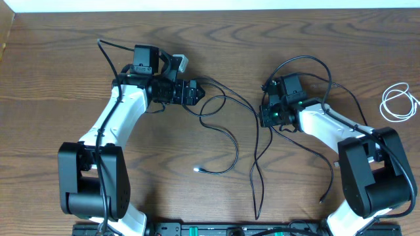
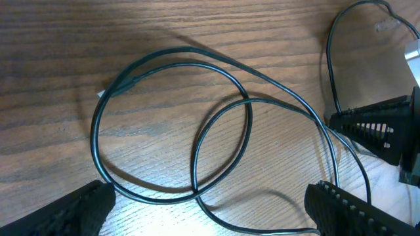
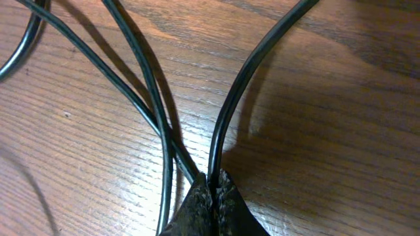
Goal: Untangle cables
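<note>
The long black cable (image 1: 226,134) lies in loose loops across the middle of the table, with one small plug end (image 1: 197,170) toward the front. My left gripper (image 1: 199,94) hangs open over two overlapping loops of the black cable (image 2: 248,98); in the left wrist view the left gripper (image 2: 210,213) has wide-apart fingers holding nothing. My right gripper (image 1: 261,117) is shut on one strand of the black cable (image 3: 243,78), pinched between the tips of the right gripper (image 3: 213,189), with two more strands just to its left. The white cable (image 1: 399,103) lies coiled far right, apart from both.
Thick black wires (image 1: 308,62) arch off the right arm, and another wire (image 1: 108,49) off the left arm. A dark rail (image 1: 216,229) runs along the table's front edge. The table's far edge (image 1: 210,10) meets a white wall.
</note>
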Tool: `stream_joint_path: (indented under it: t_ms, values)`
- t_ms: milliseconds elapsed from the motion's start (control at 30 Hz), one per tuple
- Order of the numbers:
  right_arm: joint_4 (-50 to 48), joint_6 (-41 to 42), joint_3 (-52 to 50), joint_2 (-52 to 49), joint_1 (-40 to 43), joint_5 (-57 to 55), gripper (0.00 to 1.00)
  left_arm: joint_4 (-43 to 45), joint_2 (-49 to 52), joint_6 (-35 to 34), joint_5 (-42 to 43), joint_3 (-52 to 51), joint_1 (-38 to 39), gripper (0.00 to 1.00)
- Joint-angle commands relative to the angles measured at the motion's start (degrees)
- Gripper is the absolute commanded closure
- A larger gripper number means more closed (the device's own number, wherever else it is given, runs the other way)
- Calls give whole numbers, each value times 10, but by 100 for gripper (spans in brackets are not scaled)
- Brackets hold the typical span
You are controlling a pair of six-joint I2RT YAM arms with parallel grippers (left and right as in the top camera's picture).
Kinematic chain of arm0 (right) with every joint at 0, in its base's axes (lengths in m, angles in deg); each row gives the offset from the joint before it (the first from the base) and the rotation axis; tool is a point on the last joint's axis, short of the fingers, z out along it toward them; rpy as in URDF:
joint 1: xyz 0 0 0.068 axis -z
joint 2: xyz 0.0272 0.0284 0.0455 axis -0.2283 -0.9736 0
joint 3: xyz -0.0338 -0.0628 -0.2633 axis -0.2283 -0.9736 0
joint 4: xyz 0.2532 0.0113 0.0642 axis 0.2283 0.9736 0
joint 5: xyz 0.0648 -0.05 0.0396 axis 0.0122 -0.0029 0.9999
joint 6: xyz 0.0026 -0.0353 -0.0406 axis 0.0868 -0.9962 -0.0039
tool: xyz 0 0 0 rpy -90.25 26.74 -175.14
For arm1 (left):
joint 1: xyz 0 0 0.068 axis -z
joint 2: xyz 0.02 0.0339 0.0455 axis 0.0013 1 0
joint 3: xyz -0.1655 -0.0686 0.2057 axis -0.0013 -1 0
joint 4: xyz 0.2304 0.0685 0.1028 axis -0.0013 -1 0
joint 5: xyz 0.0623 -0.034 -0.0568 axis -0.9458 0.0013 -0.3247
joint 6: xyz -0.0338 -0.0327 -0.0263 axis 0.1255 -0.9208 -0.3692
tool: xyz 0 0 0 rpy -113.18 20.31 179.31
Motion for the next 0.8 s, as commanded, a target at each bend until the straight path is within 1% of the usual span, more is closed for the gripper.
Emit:
stream_joint_path:
  t_ms: [0,167,267,433,633,700,733,767]
  values:
    - [-3,-14,-5,9,16,-12,99,1,-8,-5,-5,-7,-1,2]
    - [3,-15,-4,9,71,-30,99,1,-8,-5,-5,-7,-1,2]
    - [18,-16,-4,9,119,-83,99,1,-8,-5,-5,-7,-1,2]
    - [20,-78,-4,9,209,-102,99,1,-8,-5,-5,-7,-1,2]
    - [18,-78,-4,9,310,-102,99,1,-8,-5,-5,-7,-1,2]
    - [12,-61,-4,9,340,-101,99,1,-8,-5,-5,-7,-1,2]
    - [9,-46,-4,9,353,-97,97,1,-8,-5,-5,-7,-1,2]
    - [5,-30,-4,9,364,-91,80,1,-8,-5,-5,-7,-1,2]
